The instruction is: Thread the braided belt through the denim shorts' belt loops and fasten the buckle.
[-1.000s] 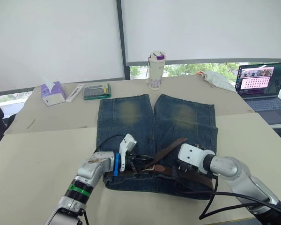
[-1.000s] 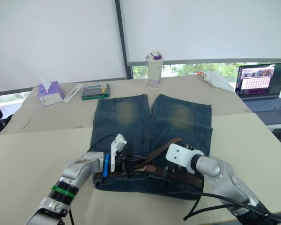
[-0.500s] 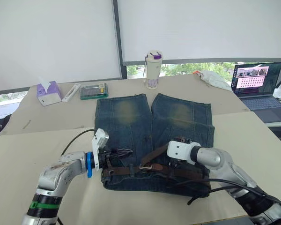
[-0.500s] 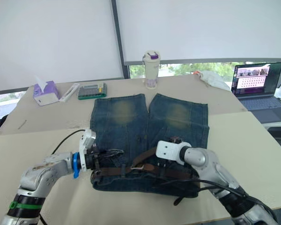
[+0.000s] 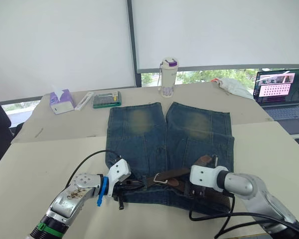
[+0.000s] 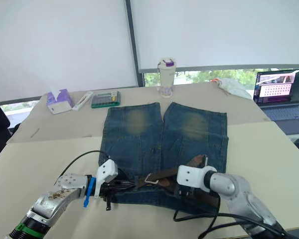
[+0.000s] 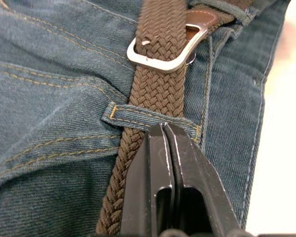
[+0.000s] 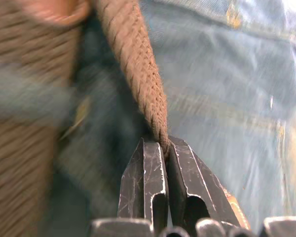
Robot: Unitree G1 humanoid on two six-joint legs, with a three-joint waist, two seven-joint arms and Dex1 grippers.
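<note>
The denim shorts (image 5: 164,129) lie flat on the table, waistband toward me. The braided belt (image 5: 175,174) runs along the waistband, its silver buckle (image 5: 161,178) near the middle and its reddish leather tip (image 5: 204,160) sticking up at the right. In the left wrist view the strap (image 7: 155,94) passes under a belt loop (image 7: 133,116) just short of the buckle (image 7: 163,52). My left gripper (image 7: 163,127) is shut, its tips against that loop. My right gripper (image 8: 163,144) is shut on the edge of the braided strap (image 8: 138,74), to the right of the buckle.
At the table's far side stand a white bottle with a purple lid (image 5: 168,77), a tissue box (image 5: 63,102), a green case (image 5: 107,99) and a white stick-shaped object (image 5: 83,100). A laptop (image 5: 284,92) and white cloth (image 5: 234,85) sit at the far right. Black cables (image 5: 209,214) trail beside my right arm.
The camera has shifted. My left gripper opened briefly at the shorts' left edge, then shut at the belt loop. My right gripper has closed from wide open onto the strap.
</note>
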